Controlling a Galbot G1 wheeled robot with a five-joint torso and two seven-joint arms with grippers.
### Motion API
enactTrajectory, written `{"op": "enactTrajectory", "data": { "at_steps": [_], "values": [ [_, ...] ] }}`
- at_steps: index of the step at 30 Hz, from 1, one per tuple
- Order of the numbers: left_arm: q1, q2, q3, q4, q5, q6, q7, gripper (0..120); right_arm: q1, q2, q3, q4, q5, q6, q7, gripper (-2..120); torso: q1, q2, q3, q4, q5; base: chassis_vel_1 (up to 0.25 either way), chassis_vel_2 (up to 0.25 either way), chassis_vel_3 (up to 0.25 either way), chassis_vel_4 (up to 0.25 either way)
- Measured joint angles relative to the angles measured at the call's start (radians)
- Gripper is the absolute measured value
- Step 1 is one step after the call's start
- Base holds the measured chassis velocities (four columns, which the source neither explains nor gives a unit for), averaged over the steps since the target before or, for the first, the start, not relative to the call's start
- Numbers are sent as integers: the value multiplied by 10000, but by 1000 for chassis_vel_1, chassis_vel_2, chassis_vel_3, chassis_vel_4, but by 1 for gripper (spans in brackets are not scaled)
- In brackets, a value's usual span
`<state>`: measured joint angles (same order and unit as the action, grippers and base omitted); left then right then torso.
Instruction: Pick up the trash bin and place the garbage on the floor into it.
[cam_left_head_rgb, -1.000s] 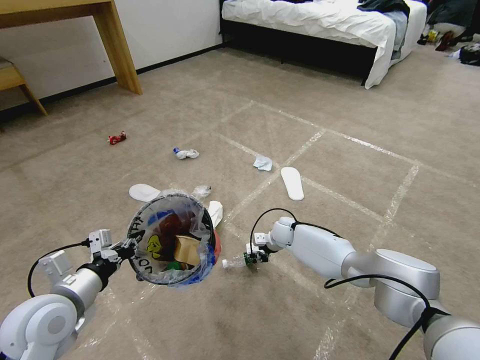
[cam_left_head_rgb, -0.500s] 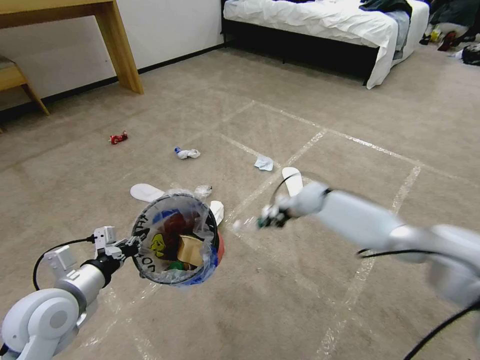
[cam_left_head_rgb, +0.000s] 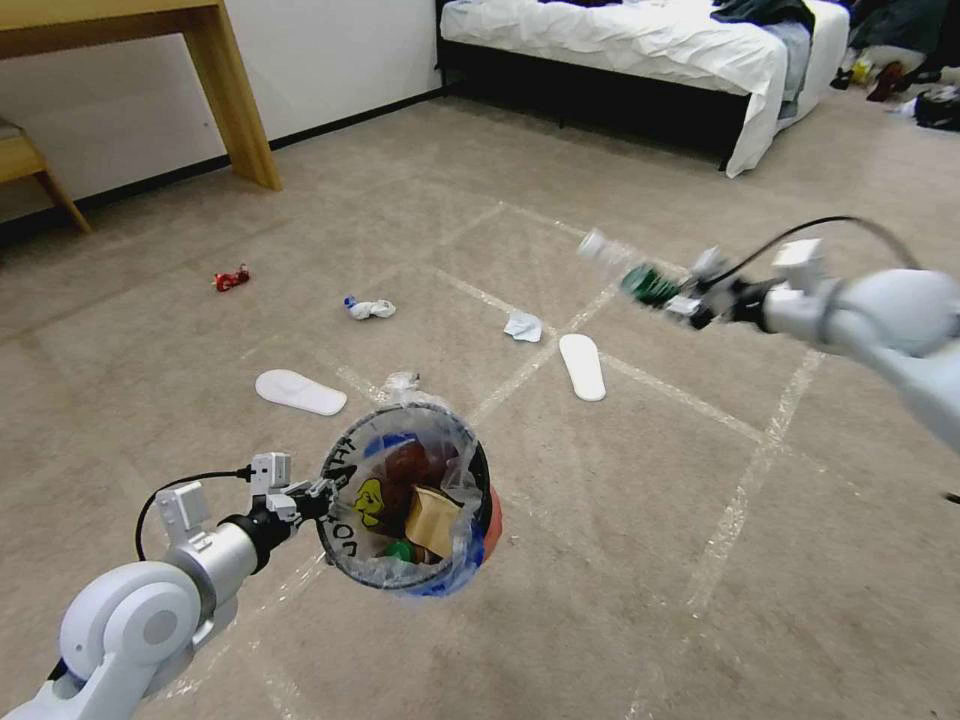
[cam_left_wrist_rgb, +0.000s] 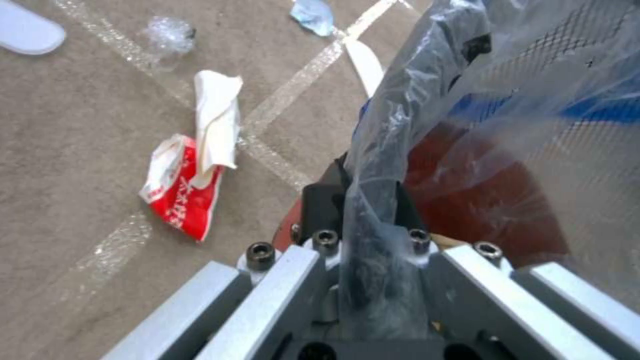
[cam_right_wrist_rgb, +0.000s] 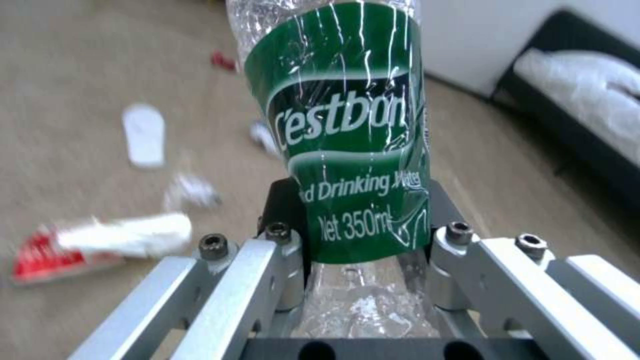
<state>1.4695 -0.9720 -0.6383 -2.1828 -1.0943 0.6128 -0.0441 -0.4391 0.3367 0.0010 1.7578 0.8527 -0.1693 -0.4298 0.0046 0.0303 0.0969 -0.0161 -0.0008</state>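
The right gripper (cam_left_head_rgb: 672, 298) is clamped on a clear plastic bottle (cam_left_head_rgb: 630, 270) with a green label, held high and well to the right of the trash bin (cam_left_head_rgb: 410, 500). Risk: the thin, crushable bottle can slip or rotate in the jaws during transfer, and a release off-centre would drop it past the rim onto the floor (cam_left_head_rgb: 620, 560). The right arm is extended forward, wrist roughly level, with the bottle pointing left and slightly away. The left gripper (cam_left_wrist_rgb: 370, 200) is closed on the bin's rim and plastic liner, holding the bin off the floor with its mouth tilted; a pinch on loose liner could let the bin sag. A red-white carton (cam_left_wrist_rgb: 180, 192) and a slipper sole (cam_left_head_rgb: 582, 366) lie on the floor.
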Motion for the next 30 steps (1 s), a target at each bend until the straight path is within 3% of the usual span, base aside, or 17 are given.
{"op": "enactTrajectory", "data": {
  "at_steps": [1,2,4,5,8,13,17,24,30],
  "values": [
    [0,0,0,0,0,0,0,1,0,0,0,0,0,0,0,22,0,0,0,0,0,0,0,0,0],
    [80,-11,2,-112,1,15,26,1,-789,-108,884,535,203,195,234,22,0,0,2,4,25,0,0,0,0],
    [137,-10,44,-203,3,21,26,1,-2072,-177,2295,1319,460,468,554,22,0,0,1,0,-1,0,0,0,0],
    [137,-10,44,-203,3,21,26,1,-2072,-177,2295,1319,460,468,554,22,0,0,1,0,-1,0,0,0,0],
    [308,77,64,-293,44,43,88,1,-4172,-128,4001,2809,949,939,993,22,1,0,2,-1,12,0,0,0,0],
    [422,66,29,-409,73,56,122,1,-5423,-179,4702,4149,1441,1355,919,22,0,0,2,1,1,0,0,0,0],
    [497,58,21,-561,60,95,125,1,-5565,-118,4338,4572,1509,1622,829,22,0,1,1,0,5,0,0,0,0],
    [925,145,40,-1053,79,401,-78,1,-4844,933,1087,4749,1206,2538,250,22,1,-1,3,3,11,0,0,0,0],
    [988,168,180,-1349,168,580,-344,1,-4527,1383,-57,4188,785,2911,-381,22,1,-2,3,2,7,0,0,0,0]
  ]
}}
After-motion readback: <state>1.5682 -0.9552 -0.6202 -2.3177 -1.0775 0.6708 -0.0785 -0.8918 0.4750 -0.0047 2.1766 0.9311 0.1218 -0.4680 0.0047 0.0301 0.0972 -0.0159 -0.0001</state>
